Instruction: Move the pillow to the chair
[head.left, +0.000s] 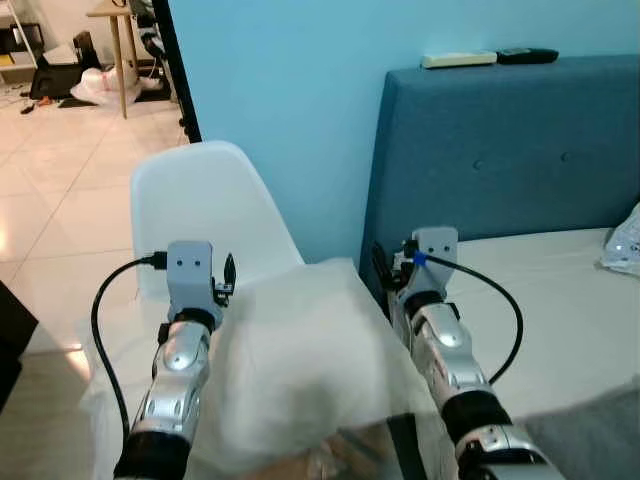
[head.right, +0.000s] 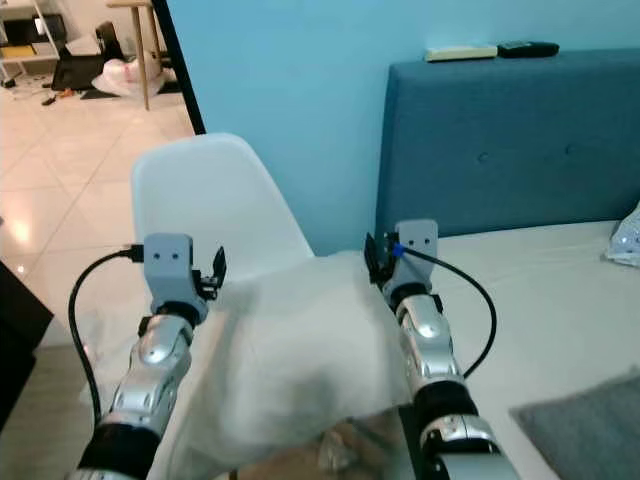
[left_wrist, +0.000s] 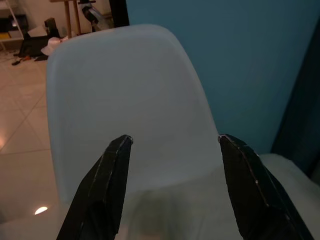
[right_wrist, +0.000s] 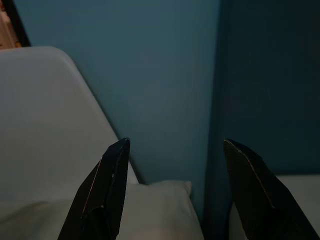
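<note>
**Pillow lying between both arms, resting on the chair**

The one white pillow (head.left: 300, 370) lies slumped between the two silver arms, its far edge on the seat of the single white chair (head.left: 210, 205) and its bulk sagging toward the robot. The left tool (left_wrist: 172, 145) sits at the pillow's left side and the right tool (right_wrist: 175, 147) at its right side, beside the blue headboard (head.left: 510, 150). In both wrist views the fingers stand wide apart with nothing between them, so the pillow appears to rest on the chair, held by neither arm.

The placing looks done: the pillow seems to be on the seat and released. The next move probably calls for drawing the arms back, leaving the pillow where it lies on the chair.

Beyond, one bed (head.left: 560, 300) stands at the right, with two remotes (head.left: 490, 58) on the headboard's top edge.
</note>
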